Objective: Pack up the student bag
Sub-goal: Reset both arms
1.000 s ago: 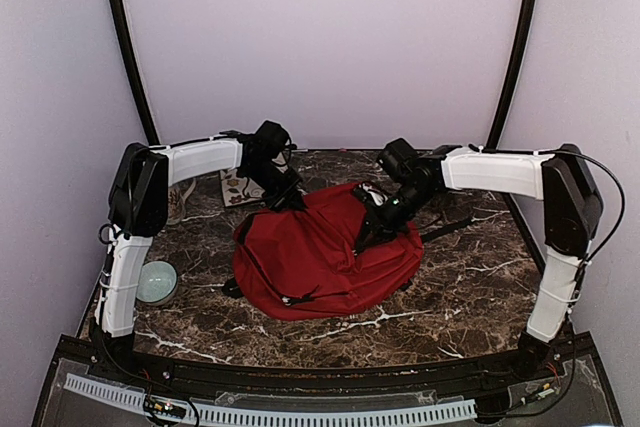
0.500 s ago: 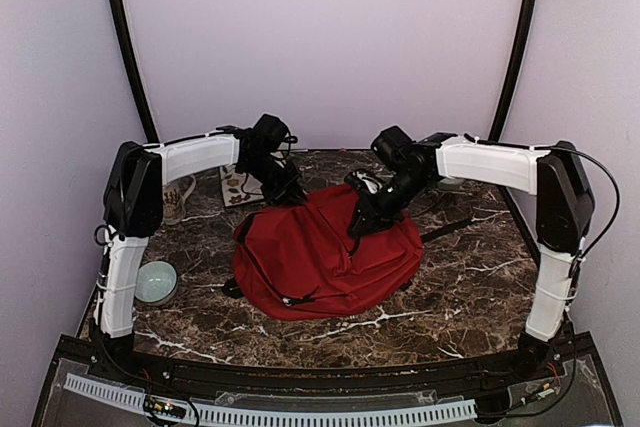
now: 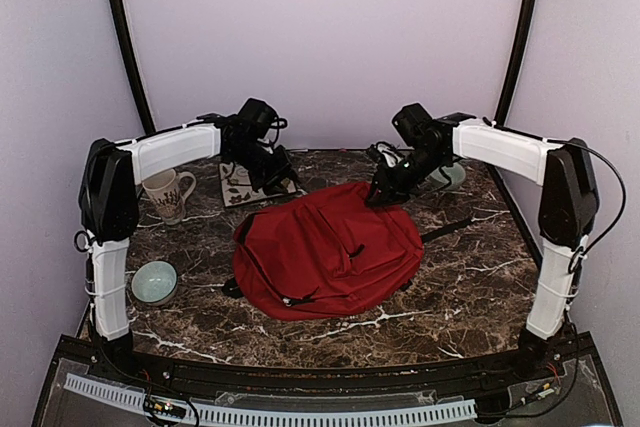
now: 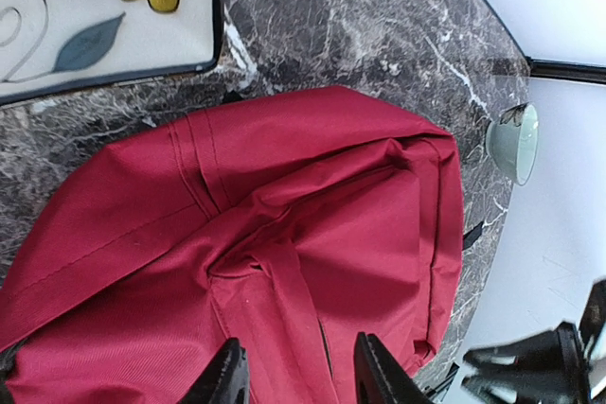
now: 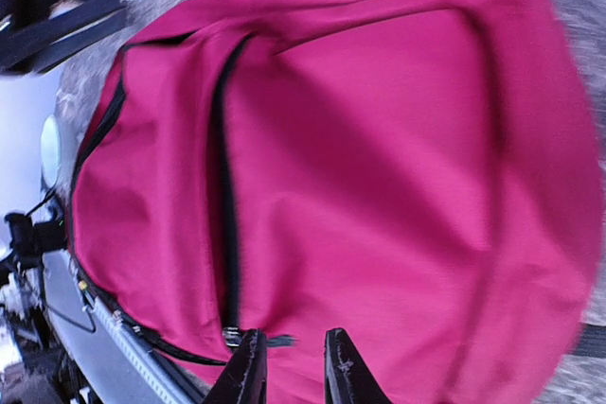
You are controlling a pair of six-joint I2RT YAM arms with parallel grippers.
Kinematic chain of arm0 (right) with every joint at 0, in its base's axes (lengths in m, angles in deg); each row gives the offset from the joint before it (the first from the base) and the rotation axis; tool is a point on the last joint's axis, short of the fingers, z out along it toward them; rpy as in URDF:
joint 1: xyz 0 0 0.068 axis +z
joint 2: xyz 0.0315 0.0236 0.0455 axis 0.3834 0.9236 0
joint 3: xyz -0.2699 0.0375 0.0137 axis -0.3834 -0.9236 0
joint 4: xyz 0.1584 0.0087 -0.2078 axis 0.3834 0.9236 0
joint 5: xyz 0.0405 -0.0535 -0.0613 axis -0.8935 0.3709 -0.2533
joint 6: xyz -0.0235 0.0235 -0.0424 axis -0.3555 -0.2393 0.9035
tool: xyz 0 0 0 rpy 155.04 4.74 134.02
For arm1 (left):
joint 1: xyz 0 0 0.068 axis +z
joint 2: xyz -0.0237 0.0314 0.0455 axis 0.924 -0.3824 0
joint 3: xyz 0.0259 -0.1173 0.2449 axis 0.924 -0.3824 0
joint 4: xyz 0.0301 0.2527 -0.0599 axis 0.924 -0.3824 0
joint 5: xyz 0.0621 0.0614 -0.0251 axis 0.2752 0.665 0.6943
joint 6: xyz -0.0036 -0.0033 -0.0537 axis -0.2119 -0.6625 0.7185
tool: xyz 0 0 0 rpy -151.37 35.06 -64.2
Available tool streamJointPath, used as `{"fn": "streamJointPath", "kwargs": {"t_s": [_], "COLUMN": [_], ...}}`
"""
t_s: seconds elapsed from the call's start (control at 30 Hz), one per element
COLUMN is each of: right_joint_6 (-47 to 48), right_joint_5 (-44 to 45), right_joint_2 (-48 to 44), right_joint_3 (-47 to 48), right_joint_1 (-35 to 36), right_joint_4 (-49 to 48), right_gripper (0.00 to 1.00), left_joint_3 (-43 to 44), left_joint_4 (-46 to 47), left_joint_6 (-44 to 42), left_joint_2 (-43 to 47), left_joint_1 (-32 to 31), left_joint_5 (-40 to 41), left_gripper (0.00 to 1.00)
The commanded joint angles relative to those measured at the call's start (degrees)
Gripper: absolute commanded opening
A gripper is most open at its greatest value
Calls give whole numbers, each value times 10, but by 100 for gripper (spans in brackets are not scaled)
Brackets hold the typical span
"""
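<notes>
Left gripper (image 3: 272, 175) hangs above the far-left edge of the student bag (image 3: 325, 252). Its jaws are spread, with nothing between them. In the left wrist view both black fingertips (image 4: 227, 377) frame bare red fabric and a sewn strap band, and they do not touch the cloth.

Right gripper (image 3: 380, 195) hangs over the far-right edge of the bag. Its jaws are parted by a narrow gap and pinch nothing. In the right wrist view a black zip pull (image 5: 232, 336) lies on the fabric just beside one fingertip (image 5: 248, 371), showing through the gap. That view is blurred, so finer detail cannot be read.

Bag position: it lies flat at the centre of the dark marble surface (image 3: 460, 277), front pocket up, with a black zip line (image 5: 227, 196) running across it. One black strap (image 3: 447, 229) trails out from its right side onto the surface.

Other items:
- A white patterned tile (image 4: 95, 26), with flower and leaf motifs and a black border, lies just beyond the bag's far-left edge.
- A cream mug (image 3: 168, 192) stands upright at the left.
- A pale green bowl (image 3: 155, 282) sits near the left arm's base, well apart from the bag.
- A second pale bowl (image 3: 452, 175) sits at the far right, behind the right arm.
</notes>
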Motion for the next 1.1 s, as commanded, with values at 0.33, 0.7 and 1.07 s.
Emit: {"fn": "streamJointPath", "kwargs": {"t_s": [0.33, 0.7, 1.07], "right_joint_6": [25, 38, 23], "right_joint_5": [89, 161, 240], "right_joint_2": [-102, -155, -252], "right_joint_3": [51, 120, 65], "right_joint_1": [-101, -125, -128], "right_joint_4": [8, 11, -23], "right_gripper": [40, 75, 79], "left_joint_3": [-84, -166, -575], "left_joint_4": [-24, -23, 395], "left_joint_6": [-140, -258, -495], "left_joint_2": [221, 366, 534], "left_joint_1": [-2, 45, 102], "left_joint_5": [197, 381, 519], "left_gripper": [51, 92, 99]}}
